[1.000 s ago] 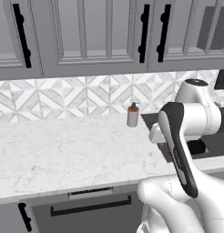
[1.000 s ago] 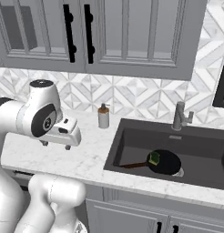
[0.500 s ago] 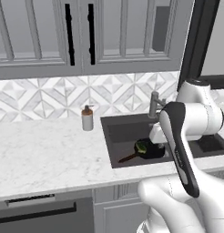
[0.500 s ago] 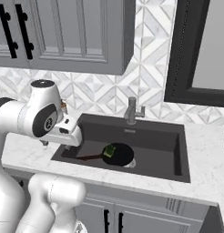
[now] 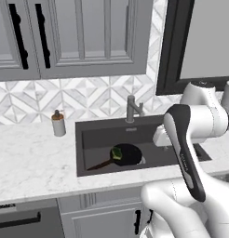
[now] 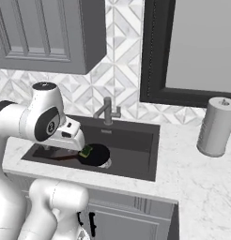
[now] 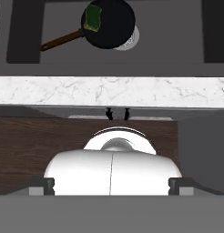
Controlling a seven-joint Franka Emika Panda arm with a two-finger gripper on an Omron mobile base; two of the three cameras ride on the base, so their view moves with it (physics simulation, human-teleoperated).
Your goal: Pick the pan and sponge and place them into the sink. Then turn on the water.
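Since the earlier pictures, the whole scene had slid across both base views, so the base had been driven along the tabletop (image 5: 32, 162); the things had not been moved. The soap bottle (image 5: 58, 123) was now seen far to the left, and the sink (image 5: 90, 139) was seen right in front.

The pan (image 5: 126, 155) was already lying in the sink, over the round drain (image 7: 130, 42). The sponge (image 5: 117, 154) was resting inside the pan, near the side where the handle begins. The long brown handle (image 5: 98, 165) was pointed to the robot's left and a little toward the front wall of the sink.

So the putting-in part looked done, and only the water was left. No blue stream was seen.

The faucet (image 5: 131, 109) was standing at the back edge of the sink, behind the pan. Its little lever (image 6: 116, 112) stuck out on the right side.

The gripper (image 7: 112, 184) was spread wide and nothing was held in it. It was hanging near the front edge of the tabletop, looking down. The faucet was judged to lie ahead of it, across the whole sink and higher up, so a reach forward over the pan would be needed.

A paper towel roll (image 6: 216, 126) was standing on the tabletop well to the right.
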